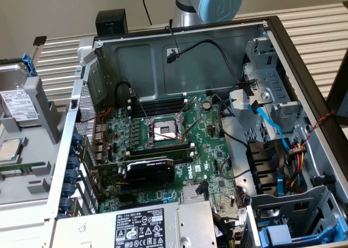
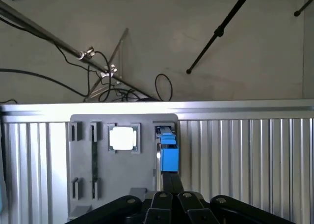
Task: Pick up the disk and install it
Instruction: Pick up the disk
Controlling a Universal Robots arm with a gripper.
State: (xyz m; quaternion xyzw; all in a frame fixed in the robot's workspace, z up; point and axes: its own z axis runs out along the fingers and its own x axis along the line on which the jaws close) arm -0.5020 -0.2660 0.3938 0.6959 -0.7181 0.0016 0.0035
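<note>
I see the disk (image 1: 18, 104), silver with a white label and a blue carrier frame, and a plain grey tray (image 1: 27, 202). The motherboard (image 1: 163, 150) is green, and the power-supply box (image 1: 179, 226) is grey with a black-and-white label. My arm's joint cap (image 1: 220, 0) is pale blue, my gripper (image 2: 170, 179) black, the table (image 2: 245, 165) ribbed in silver stripes

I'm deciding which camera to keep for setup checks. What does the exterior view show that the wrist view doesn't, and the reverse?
Exterior view adds: the open grey metal computer case, its green motherboard, the grey power-supply box with a black-white label, and the pale blue arm joint. Wrist view adds: the shut black gripper and black tripod legs on a beige floor. Both share: the grey plastic tray, the square silver CPU chip, and the silver disk in its blue carrier.
</note>
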